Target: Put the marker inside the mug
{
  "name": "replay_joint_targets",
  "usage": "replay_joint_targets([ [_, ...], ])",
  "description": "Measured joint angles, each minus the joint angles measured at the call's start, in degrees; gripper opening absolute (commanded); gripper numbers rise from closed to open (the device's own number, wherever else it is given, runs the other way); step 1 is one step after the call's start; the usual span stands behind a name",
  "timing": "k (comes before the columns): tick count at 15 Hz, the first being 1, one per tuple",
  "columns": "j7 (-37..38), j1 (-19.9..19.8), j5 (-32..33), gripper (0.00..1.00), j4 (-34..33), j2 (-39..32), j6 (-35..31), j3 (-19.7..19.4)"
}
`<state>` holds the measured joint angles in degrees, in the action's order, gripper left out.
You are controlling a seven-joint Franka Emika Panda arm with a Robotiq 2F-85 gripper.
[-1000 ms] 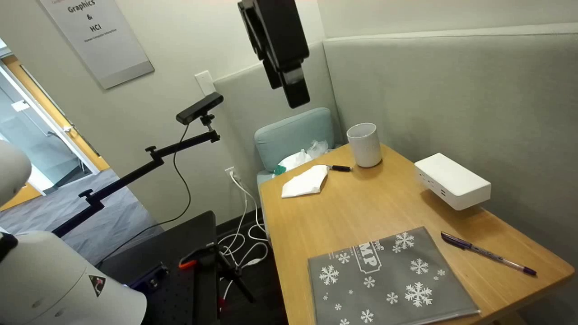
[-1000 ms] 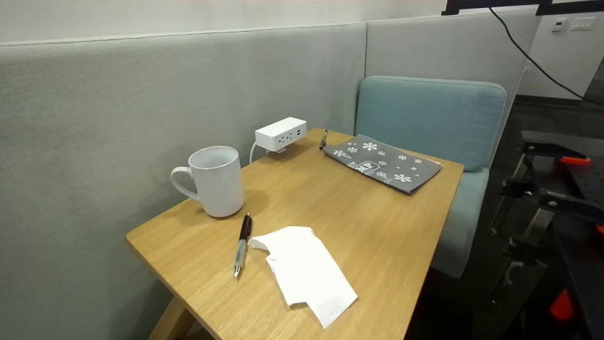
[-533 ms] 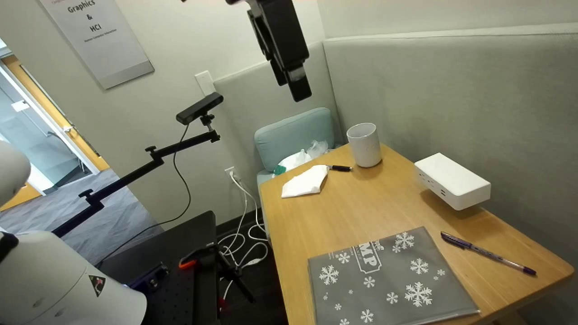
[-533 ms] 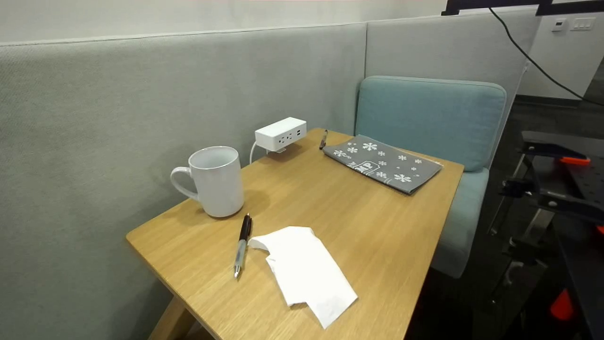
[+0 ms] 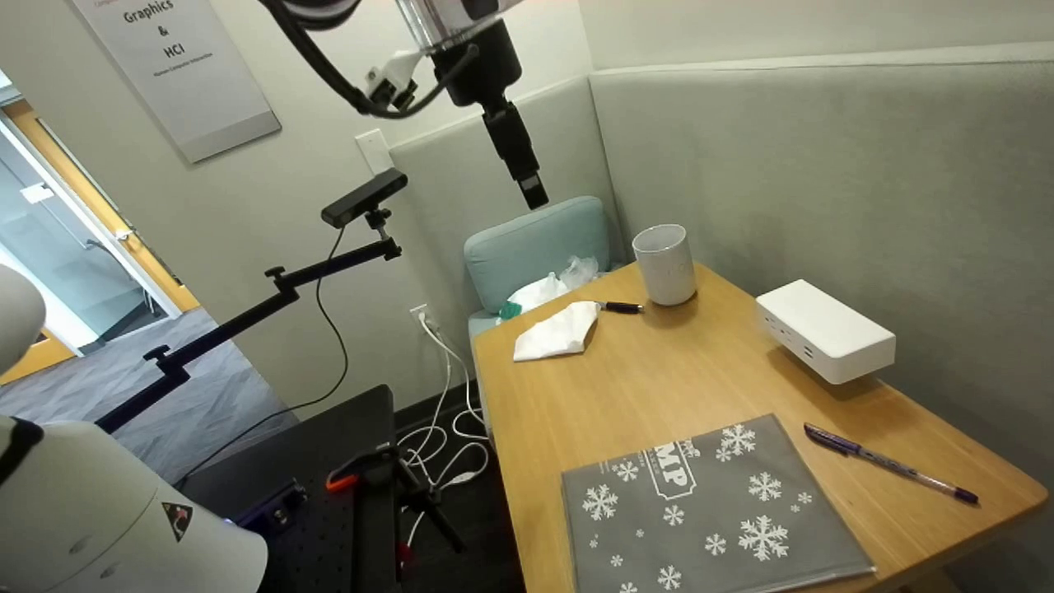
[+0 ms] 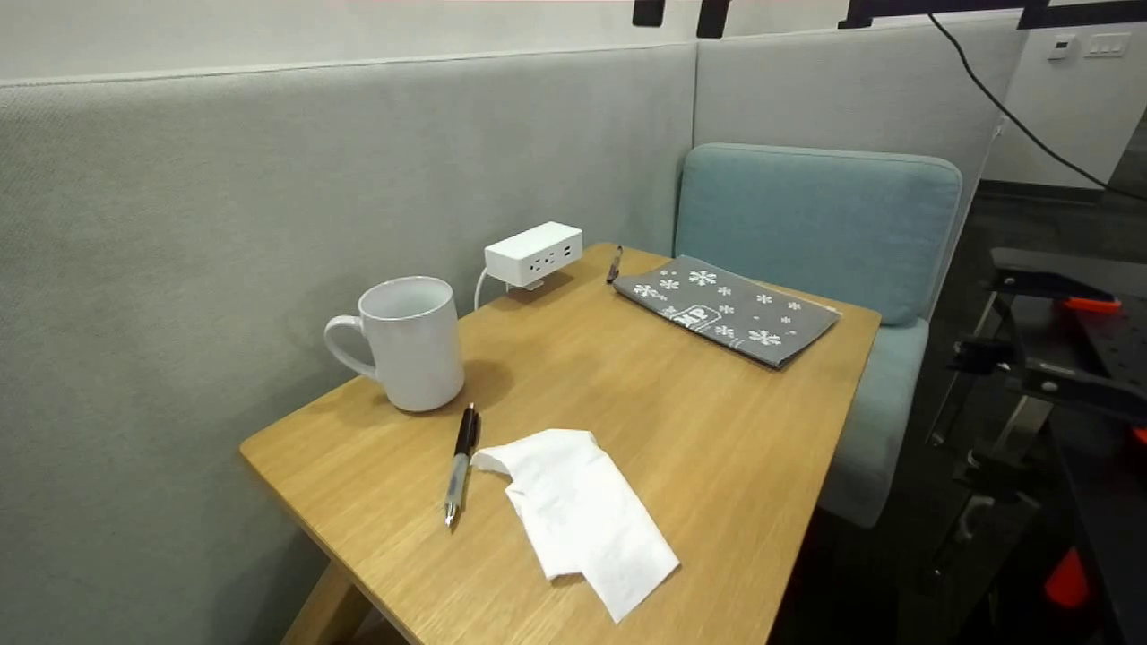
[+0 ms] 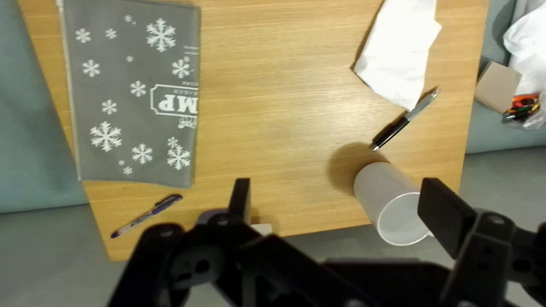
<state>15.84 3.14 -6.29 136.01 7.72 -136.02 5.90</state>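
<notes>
Bench [image 6: 663, 403]: light wood, set against a grey padded partition [image 6: 269, 224]; what follows runs left to right in an exterior view.
Mug [image 6: 414, 349]: plain white, upright near the bench's corner, handle pointing left. The wrist view looks into its mouth and shows nothing inside, so the goal is not yet met.
Marker [image 6: 461, 466]: black at one end, grey at the other with a silver point, slim like a ballpoint. It lies flat on the bench just beside the mug, not touching it, black end toward it. Picking it up is not yet done.
White box [image 6: 533, 255]: a rectangular block of power sockets at the bench's wall-side edge.
Napkin [image 6: 587, 502]: white, loosely folded, one corner at the marker's side; whether the two touch I cannot tell. That corner could get in the way of a grasp.
Pen [image 6: 615, 264]: thin, purplish in the wrist view, well apart from the marker; probably not the one wanted.
Gripper [image 6: 679, 25]: hangs in the air above the bench, jaws wide apart, with nothing held between them. Judging from this, the task is at its start: reaching down, closing on the marker, lifting it, carrying it over the mug and letting go all remain.
Sleeve [image 6: 730, 309]: flat, dark grey, printed with white snowflakes, just beside the pen.
</notes>
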Motion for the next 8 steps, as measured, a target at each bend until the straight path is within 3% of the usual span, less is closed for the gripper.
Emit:
replay_joint_targets([
  [4,8.1,2.8,-2.4,1.0,-0.5,-5.5,-4.7,2.9],
  [8,8.2,3.1,-2.3,1.0,-0.6,-6.4,-4.7,2.7],
])
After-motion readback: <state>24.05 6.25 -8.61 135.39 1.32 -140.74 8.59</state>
